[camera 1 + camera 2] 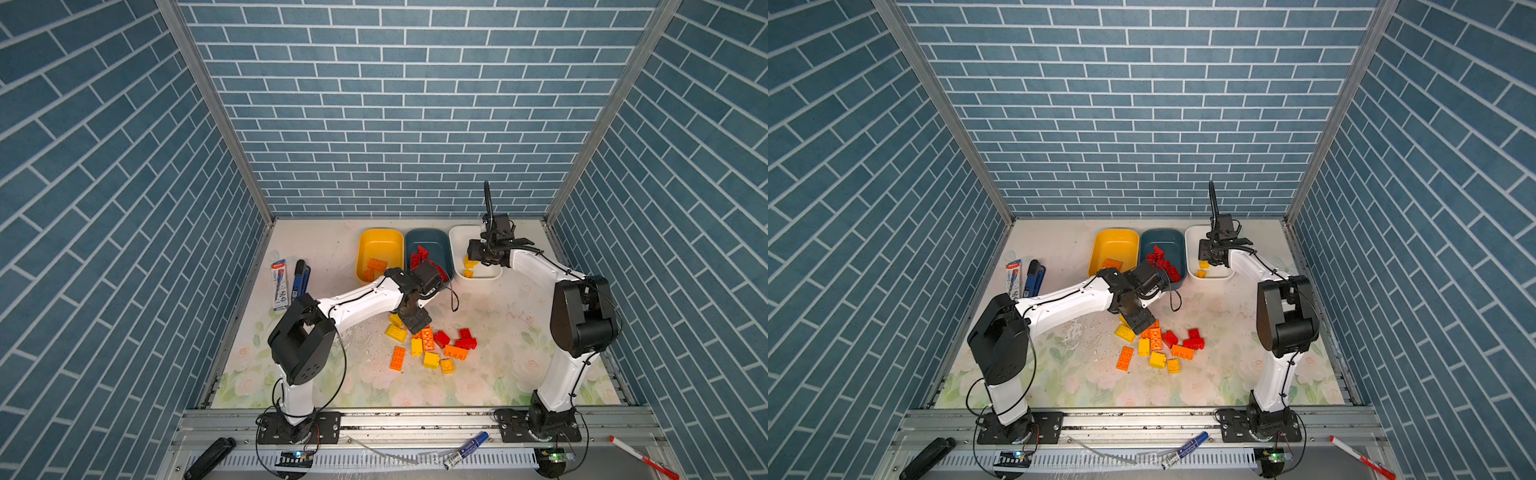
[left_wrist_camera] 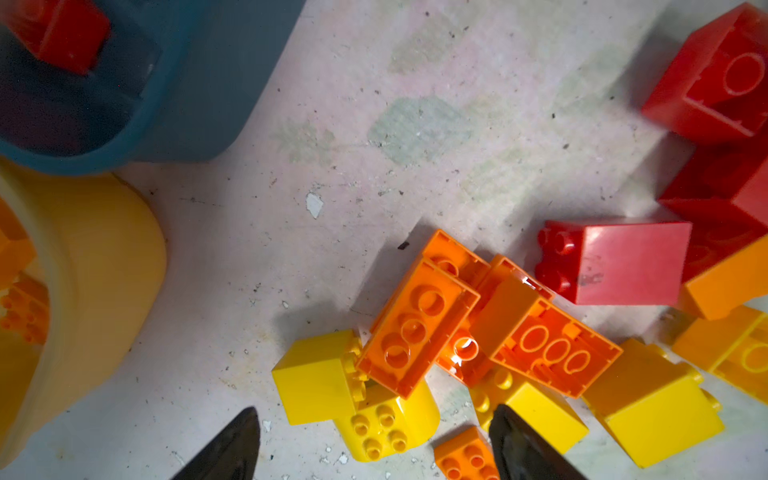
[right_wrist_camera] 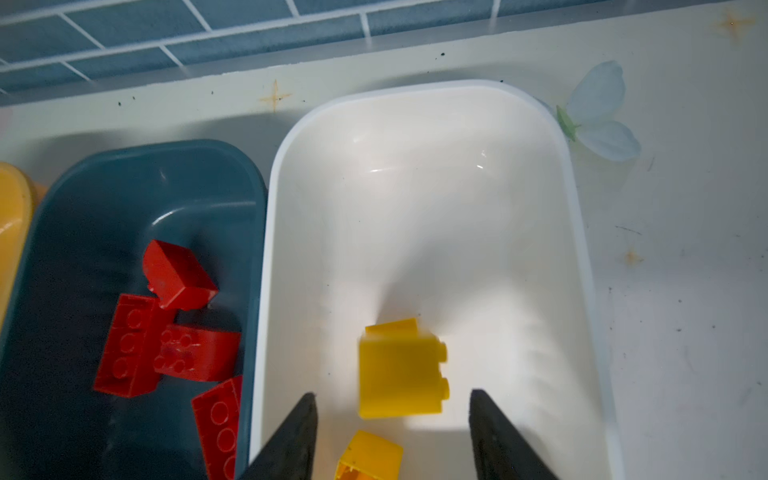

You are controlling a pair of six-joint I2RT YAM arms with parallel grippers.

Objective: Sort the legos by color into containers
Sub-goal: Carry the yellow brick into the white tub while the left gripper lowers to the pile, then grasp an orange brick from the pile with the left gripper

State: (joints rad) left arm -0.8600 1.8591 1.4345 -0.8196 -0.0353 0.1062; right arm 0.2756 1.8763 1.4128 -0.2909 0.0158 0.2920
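Over white tub [image 3: 415, 85], right pincer [image 3: 392, 392] apart, left pincer [image 2: 375, 408] wide, pen-pack [image 1: 279, 284] print unreadable

Surface: table [image 1: 498, 357], floral print, scuffed.
Far edge: yellow tub [image 1: 380, 241], teal tub [image 1: 428, 239], white tub [image 1: 478, 277], side by side.
Middle: loose legos [image 1: 428, 345], clustered.
Left edge: pen pack [image 1: 279, 284], blue stapler [image 1: 299, 278].
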